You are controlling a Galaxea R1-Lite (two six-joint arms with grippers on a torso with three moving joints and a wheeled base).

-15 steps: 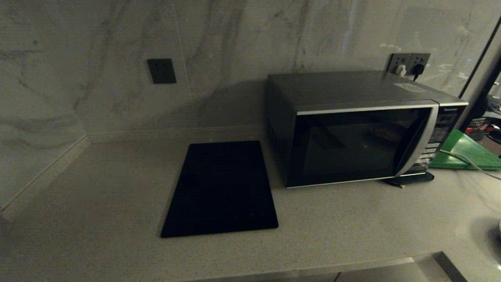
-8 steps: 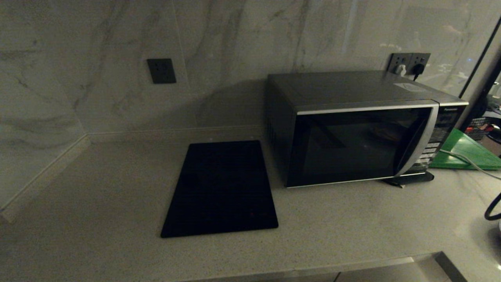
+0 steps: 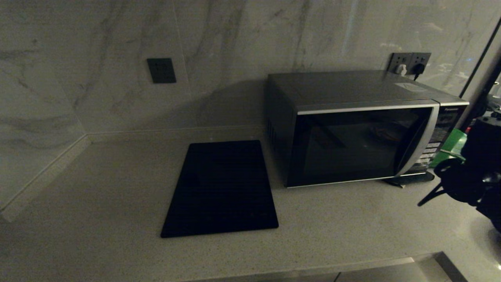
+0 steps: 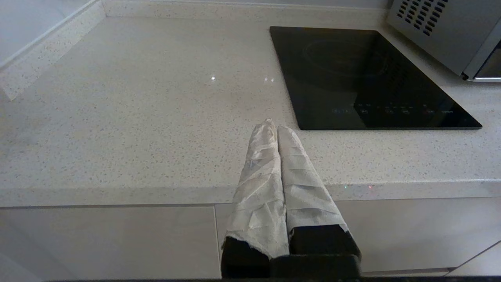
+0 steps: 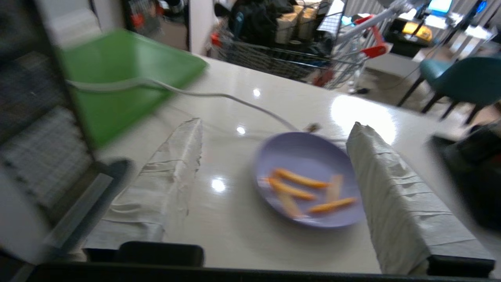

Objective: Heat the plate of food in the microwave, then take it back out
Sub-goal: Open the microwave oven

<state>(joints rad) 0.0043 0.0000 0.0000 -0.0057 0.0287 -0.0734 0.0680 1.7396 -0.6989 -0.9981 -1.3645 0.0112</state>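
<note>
Lavender plate of food (image 5: pixel 309 184) on counter, microwave (image 3: pixel 360 129) shut

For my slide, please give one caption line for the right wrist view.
Open right claw above the counter, the plate of food lying beyond its wrapped fingers, near the green board.

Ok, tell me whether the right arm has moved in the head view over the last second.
Yes. The right arm has come into view at the right edge, now beside the microwave and covering part of the green board.
</note>
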